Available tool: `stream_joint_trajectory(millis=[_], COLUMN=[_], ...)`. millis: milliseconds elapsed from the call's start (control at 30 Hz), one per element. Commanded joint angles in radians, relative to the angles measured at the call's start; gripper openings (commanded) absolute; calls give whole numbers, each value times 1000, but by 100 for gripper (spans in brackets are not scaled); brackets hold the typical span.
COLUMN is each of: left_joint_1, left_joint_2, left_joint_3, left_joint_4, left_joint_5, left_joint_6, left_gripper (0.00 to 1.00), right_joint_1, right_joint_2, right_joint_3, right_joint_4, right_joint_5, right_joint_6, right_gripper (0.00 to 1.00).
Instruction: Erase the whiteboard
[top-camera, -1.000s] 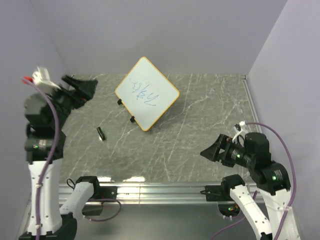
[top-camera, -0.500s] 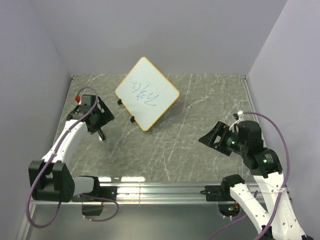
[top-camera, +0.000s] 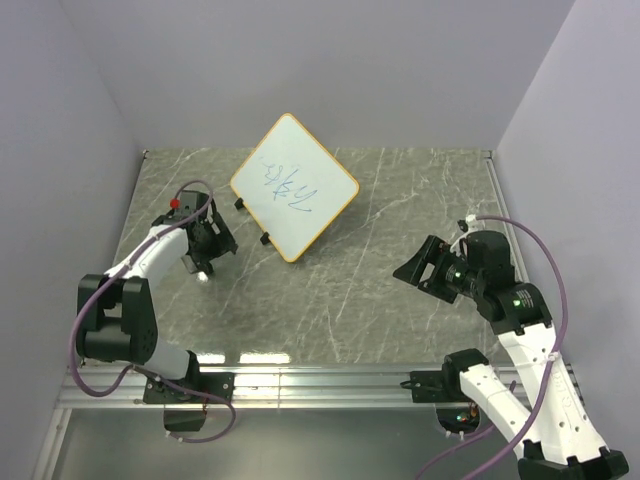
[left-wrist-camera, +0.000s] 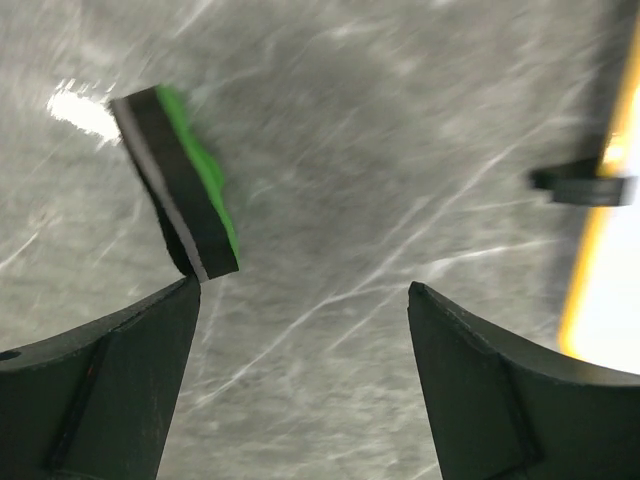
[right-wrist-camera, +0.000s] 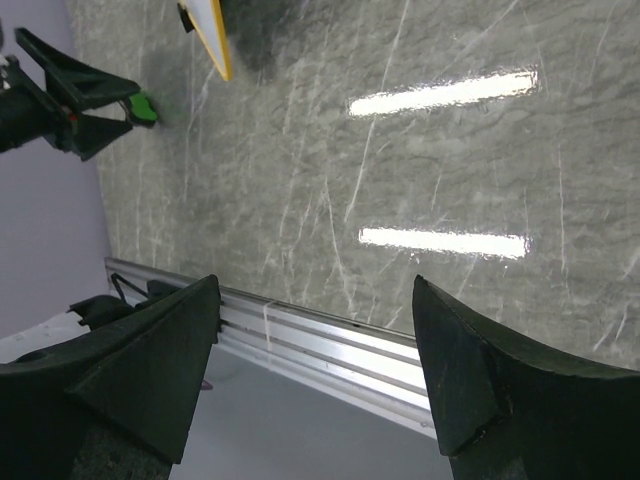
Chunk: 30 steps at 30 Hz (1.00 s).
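Observation:
The whiteboard (top-camera: 312, 203) stands tilted like a diamond at the back middle, with blue scribbles on its face. Its yellow rim (left-wrist-camera: 588, 262) and a black foot (left-wrist-camera: 582, 180) show in the left wrist view. The rim also shows in the right wrist view (right-wrist-camera: 207, 32). The green-and-black eraser (left-wrist-camera: 185, 185) lies on the table left of the board. My left gripper (top-camera: 204, 256) is low over the table, open and empty (left-wrist-camera: 300, 290), with the eraser just beyond its left finger. My right gripper (top-camera: 410, 272) hovers open and empty (right-wrist-camera: 315, 285) at the right.
The grey marble table (top-camera: 380, 220) has purple walls on three sides. An aluminium rail (top-camera: 320, 380) runs along the near edge and also shows in the right wrist view (right-wrist-camera: 300, 330). Another rail (top-camera: 497, 190) runs down the right side.
My left arm has swung down from high at the far left to the table, its open gripper now at the eraser. My right gripper has shifted slightly toward the back.

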Motion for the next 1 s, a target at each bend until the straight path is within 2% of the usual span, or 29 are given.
stream_joint_trajectory(millis=[0,400,800,967], left_joint_1=[-6,-16,-16,-13], left_joint_2=[13,11,225,209], left_joint_3=[75,131,164,175], left_joint_4=[28,28,68,3], left_joint_5=[43,37,-46,-95], left_joint_6=[11,-46,-57,-85], left_gripper=[89,88,86,86], right_joint_1=[5,13,52,68], right_joint_2=[-20,-15,14,20], right_joint_3=[-14,7,21,27], right_joint_4=[21,-22,-8,-11], right_joint_5=[1,21,38,50], right_joint_6=[-31,-100,-109,-119], right_gripper=[84,84,84,84])
